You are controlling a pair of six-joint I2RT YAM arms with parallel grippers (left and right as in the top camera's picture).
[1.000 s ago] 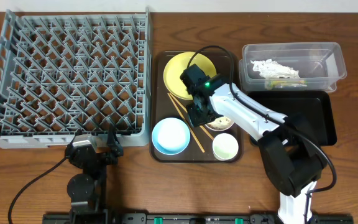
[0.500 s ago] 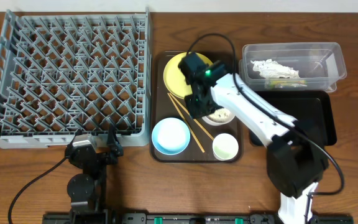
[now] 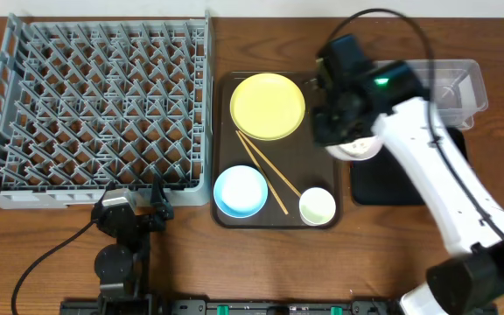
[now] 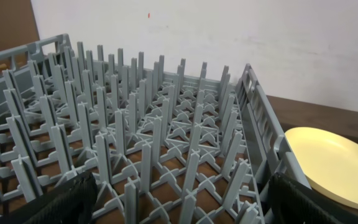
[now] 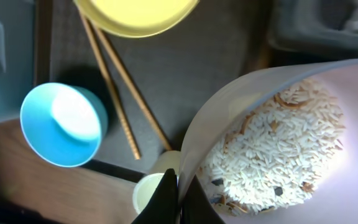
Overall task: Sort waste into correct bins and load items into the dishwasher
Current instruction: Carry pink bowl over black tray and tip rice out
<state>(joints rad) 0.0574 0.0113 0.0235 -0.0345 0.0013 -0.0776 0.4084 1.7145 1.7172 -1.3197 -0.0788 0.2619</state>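
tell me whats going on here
The right gripper is clamped on the rim of the white bowl, which holds rice-like crumbs, at the right edge of the brown serving tray, beside the black tray. The yellow plate, blue bowl, small cup and chopsticks lie on the serving tray. The dish rack holds nothing, and the left gripper rests open at its front edge.

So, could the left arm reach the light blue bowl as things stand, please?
Probably yes: the light blue bowl sits uncovered near the open left gripper, beside the rack, and the right gripper holds the white bowl elsewhere.
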